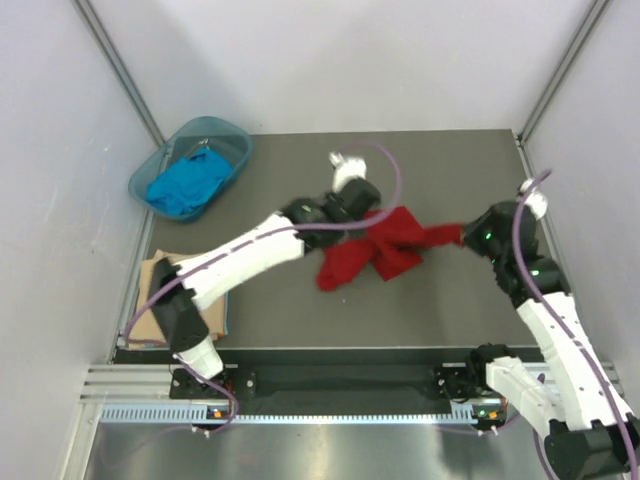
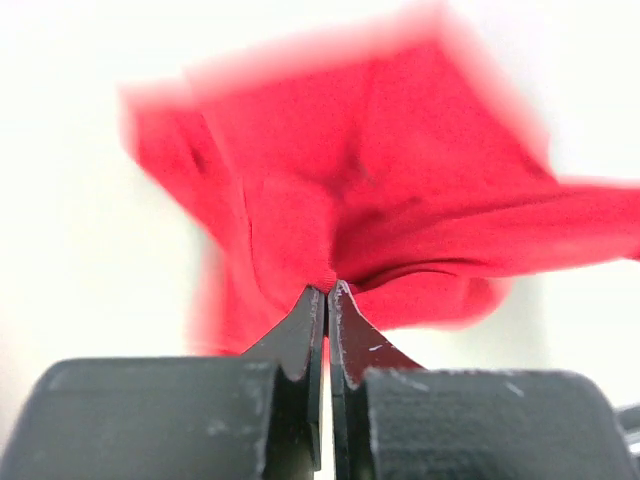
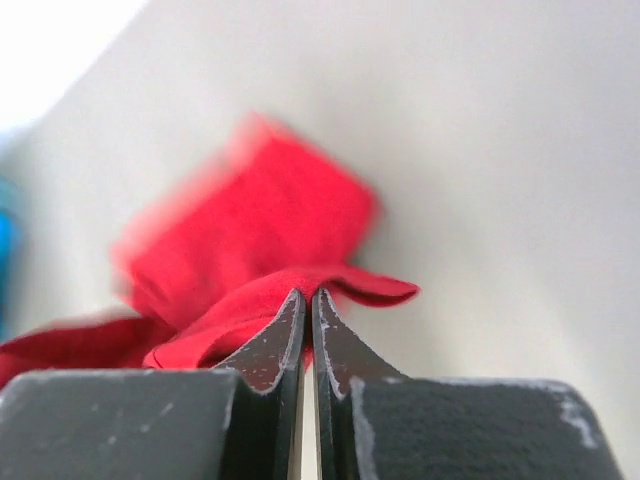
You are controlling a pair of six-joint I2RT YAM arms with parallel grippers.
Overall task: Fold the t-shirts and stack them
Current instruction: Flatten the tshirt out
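Observation:
The deep red t-shirt [image 1: 385,248] hangs bunched above the middle of the table, stretched between both grippers. My left gripper [image 1: 368,213] is shut on its upper left edge; in the left wrist view the cloth [image 2: 380,190] is pinched at the fingertips [image 2: 327,292]. My right gripper [image 1: 466,236] is shut on its right end; the right wrist view shows the cloth [image 3: 260,240] clamped at the fingertips [image 3: 305,296]. The bright blue t-shirt [image 1: 185,185] lies crumpled in the teal basin [image 1: 230,130]. The tan t-shirt [image 1: 150,290] lies folded at the left edge, partly under my left arm.
The teal plastic basin stands at the table's back left corner. Grey walls with metal posts close in the left, back and right sides. The metal rail with the arm bases [image 1: 340,385] runs along the near edge.

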